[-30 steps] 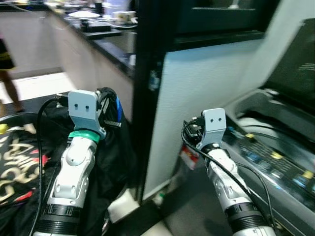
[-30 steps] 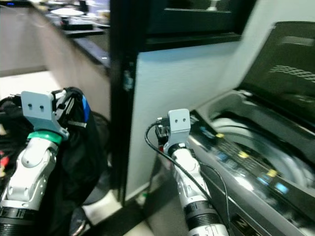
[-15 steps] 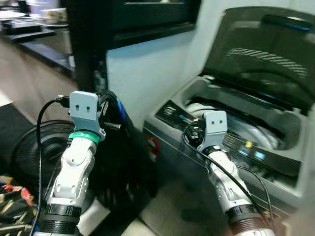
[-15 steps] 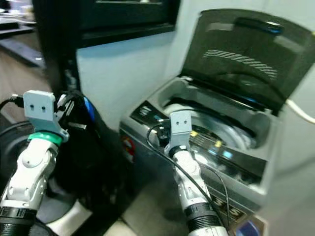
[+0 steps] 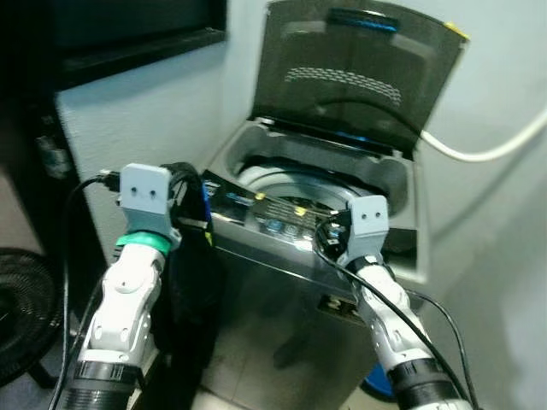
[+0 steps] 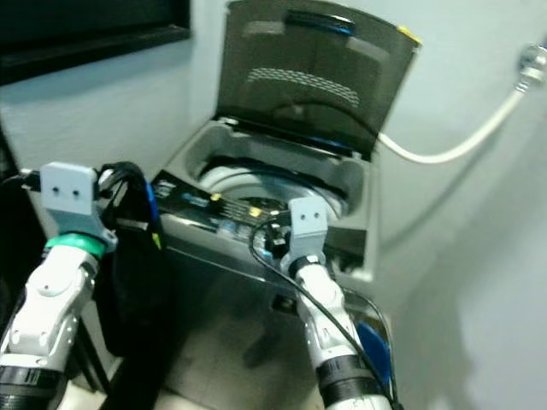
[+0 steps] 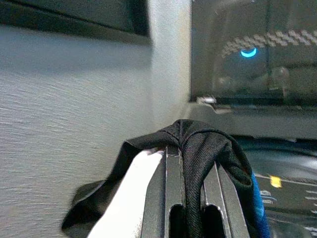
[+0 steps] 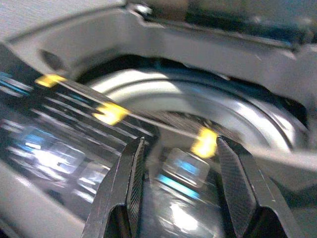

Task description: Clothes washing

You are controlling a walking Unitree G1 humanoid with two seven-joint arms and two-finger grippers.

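Observation:
A grey top-loading washing machine stands straight ahead with its dark lid raised, showing the drum opening. My left gripper is shut on a black garment with a blue patch, which hangs down beside the machine's left front corner. My right gripper is open with nothing between its fingers. It hovers just above the control panel, pointing toward the drum.
A white hose runs along the wall at the right of the lid. A pale wall with a dark window frame stands on the left. A black round fan sits low at the far left.
The whole view has swung to the right: the counter and dark frame slid away and the washing machine now fills the centre. Both arms hold the same pose, the garment still in the left.

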